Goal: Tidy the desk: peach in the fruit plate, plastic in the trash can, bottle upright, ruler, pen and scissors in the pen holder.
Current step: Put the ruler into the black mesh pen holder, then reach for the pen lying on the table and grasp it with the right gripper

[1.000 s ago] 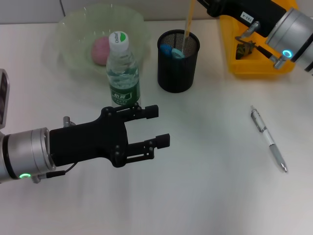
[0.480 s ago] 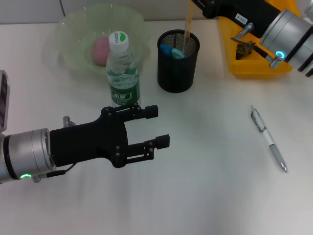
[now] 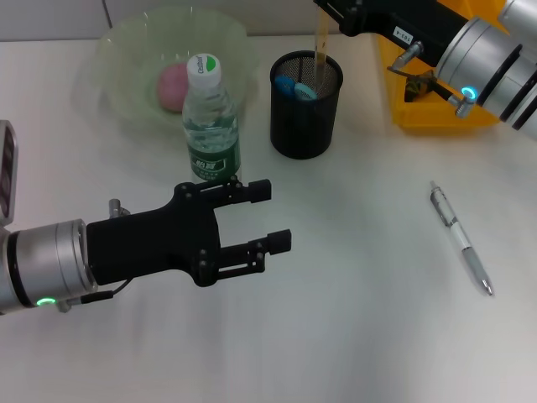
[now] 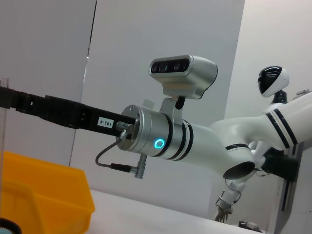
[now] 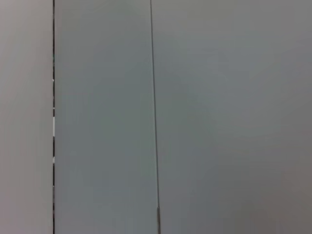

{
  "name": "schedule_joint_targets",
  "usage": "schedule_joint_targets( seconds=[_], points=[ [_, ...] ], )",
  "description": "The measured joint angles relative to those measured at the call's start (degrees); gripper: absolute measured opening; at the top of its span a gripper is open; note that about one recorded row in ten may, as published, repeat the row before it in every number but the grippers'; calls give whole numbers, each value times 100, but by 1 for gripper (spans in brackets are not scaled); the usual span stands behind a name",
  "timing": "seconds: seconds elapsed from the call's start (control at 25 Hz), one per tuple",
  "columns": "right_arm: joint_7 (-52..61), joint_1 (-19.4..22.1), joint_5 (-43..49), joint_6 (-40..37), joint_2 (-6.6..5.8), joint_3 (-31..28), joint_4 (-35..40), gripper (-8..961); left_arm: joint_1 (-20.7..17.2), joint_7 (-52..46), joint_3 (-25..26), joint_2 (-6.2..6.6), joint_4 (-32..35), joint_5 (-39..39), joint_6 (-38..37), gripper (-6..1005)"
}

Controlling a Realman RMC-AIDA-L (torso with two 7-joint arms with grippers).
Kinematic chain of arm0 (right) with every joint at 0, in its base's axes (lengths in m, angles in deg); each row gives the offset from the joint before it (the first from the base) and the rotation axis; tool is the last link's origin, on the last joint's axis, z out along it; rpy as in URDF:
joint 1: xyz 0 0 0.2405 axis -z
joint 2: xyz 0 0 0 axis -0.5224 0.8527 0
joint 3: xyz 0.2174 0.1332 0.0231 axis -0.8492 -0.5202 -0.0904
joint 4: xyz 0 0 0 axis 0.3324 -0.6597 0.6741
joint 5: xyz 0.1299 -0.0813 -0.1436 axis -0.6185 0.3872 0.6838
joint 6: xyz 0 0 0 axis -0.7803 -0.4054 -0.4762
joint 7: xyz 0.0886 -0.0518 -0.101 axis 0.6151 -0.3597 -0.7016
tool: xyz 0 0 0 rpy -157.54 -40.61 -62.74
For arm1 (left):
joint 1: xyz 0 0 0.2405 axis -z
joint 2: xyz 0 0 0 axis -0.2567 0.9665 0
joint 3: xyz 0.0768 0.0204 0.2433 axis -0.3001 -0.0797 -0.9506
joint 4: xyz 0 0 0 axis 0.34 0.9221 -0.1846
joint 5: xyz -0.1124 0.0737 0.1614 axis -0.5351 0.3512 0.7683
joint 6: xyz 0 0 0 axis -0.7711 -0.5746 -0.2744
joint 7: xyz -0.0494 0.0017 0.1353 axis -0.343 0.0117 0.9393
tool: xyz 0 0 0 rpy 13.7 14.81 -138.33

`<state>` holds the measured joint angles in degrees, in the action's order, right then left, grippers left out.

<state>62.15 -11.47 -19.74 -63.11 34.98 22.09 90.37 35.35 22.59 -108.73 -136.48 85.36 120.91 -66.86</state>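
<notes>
Overhead, left gripper point(image 3: 260, 217) hovers wide; right gripper (fingers cut off) above pen holder point(image 3: 306, 105); wrist views miss both.

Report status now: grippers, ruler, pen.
Left gripper open, idle near upright bottle. Right gripper above black mesh pen holder, lowering yellow ruler inside. Silver pen on table, unobstructed.

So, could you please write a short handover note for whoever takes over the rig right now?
Left gripper: open, hovering over the desk just in front of the bottle, holding nothing.
Right gripper: above the pen holder at the ruler, which stands in the holder; its grip is hidden.
Done: peach in the fruit plate, bottle upright, blue-handled scissors in the holder, something dark in the yellow trash can.
Left: pen lies on the desk on the right.
</notes>
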Motion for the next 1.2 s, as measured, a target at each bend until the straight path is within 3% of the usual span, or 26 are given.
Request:
schedule_joint_targets(
  seconds=[0.4, 0.72, 0.84, 1.2],
  points=[
    [-11, -50, 27, 14, 9, 19, -1, 390, 15, 0, 14, 8, 1, -2, 84, 698],
    [-11, -118, 57, 339, 9, 373, 44, 404, 18, 0, 18, 17, 1, 0, 84, 698],
    [-11, -108, 45, 342, 9, 383, 46, 575, 17, 0, 18, 18, 1, 0, 84, 698],
    [34, 266, -59, -96, 6, 315, 393, 587, 17, 0, 40, 18, 1, 0, 84, 698]
  ],
)
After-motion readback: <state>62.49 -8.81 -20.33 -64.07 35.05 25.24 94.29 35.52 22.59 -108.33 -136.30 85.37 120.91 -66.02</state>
